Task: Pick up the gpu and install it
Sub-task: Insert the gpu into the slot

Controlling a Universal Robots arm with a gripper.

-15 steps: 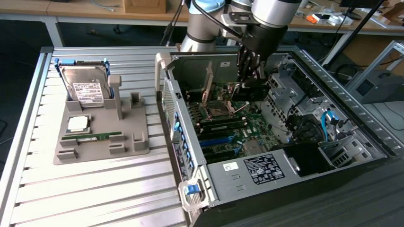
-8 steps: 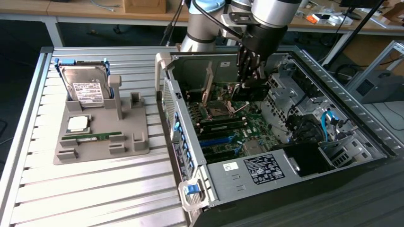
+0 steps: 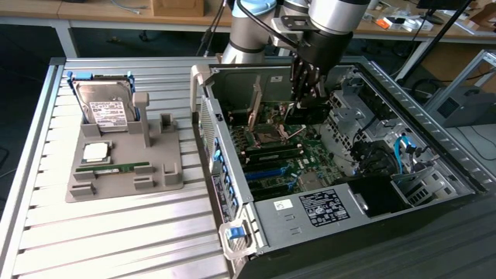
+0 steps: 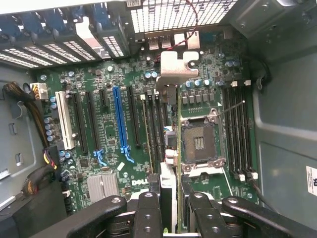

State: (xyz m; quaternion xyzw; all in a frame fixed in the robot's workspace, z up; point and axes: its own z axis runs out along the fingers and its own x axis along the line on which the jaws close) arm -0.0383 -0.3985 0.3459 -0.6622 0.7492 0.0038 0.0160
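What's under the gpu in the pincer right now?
The gpu, seen edge-on, hangs from the pincer over the motherboard, beside the empty CPU socket. The slot directly beneath it is covered by the card itself.

The gpu (image 4: 174,139) stands edge-on, upright above the motherboard (image 4: 114,144).

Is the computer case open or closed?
Open. The case has no side cover, so the green motherboard shows, with the gripper reaching inside.
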